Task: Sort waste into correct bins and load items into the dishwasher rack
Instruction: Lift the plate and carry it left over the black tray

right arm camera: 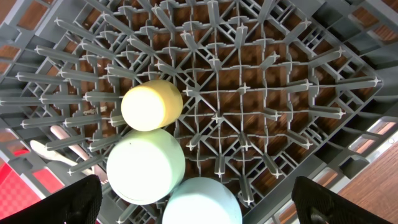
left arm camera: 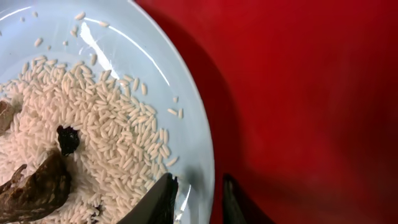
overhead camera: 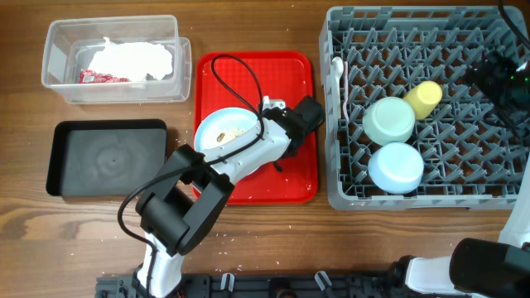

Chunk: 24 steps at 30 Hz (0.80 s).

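Observation:
The pale blue plate lies on the red tray with white rice and brown scraps on it. My left gripper is closing on the plate's right rim, one finger inside and one outside. The dishwasher rack holds the upturned mint-green bowl, light blue bowl, yellow cup and white spoon. My right gripper is open and empty above the bowls. The fork is not visible.
The clear tub at the back left holds white napkins and the red wrapper. The black tray sits in front of it. Crumbs lie on the wood near the front edge.

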Tool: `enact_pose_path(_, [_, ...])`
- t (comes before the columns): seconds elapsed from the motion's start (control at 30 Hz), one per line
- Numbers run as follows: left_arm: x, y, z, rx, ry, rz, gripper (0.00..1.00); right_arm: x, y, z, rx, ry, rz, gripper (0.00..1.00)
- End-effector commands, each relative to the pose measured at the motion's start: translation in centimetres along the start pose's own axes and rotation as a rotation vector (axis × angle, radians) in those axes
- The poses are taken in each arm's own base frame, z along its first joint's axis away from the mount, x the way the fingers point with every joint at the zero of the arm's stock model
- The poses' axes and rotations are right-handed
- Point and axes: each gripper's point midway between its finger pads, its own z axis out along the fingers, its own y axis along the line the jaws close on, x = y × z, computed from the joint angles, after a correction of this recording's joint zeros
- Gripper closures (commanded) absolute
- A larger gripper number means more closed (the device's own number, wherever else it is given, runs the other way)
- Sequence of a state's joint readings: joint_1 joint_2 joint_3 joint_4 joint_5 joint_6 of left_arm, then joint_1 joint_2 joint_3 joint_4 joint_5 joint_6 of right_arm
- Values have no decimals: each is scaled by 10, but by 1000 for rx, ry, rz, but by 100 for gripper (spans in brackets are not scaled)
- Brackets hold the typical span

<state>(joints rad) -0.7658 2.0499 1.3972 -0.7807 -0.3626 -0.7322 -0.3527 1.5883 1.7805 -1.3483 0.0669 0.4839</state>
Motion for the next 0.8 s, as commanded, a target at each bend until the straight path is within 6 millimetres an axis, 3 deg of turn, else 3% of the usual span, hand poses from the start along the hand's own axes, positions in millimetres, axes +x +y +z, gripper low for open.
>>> enact_pose_path(0.0, [8, 10, 11, -43, 8, -4, 74, 2, 1, 1, -11, 7, -9, 0])
enact_pose_path(0.2, [9, 10, 12, -41, 10, -6, 77, 2, 1, 1, -11, 7, -9, 0])
enact_pose_path(0.4, [8, 10, 12, -42, 6, -6, 96, 2, 1, 1, -11, 7, -9, 0])
enact_pose_path(0.6, [10, 12, 8, -78, -17, 30, 96, 2, 1, 1, -11, 7, -9, 0])
enact_pose_path(0.77, [10, 7, -7, -107, -38, 72, 96, 2, 1, 1, -11, 7, -9, 0])
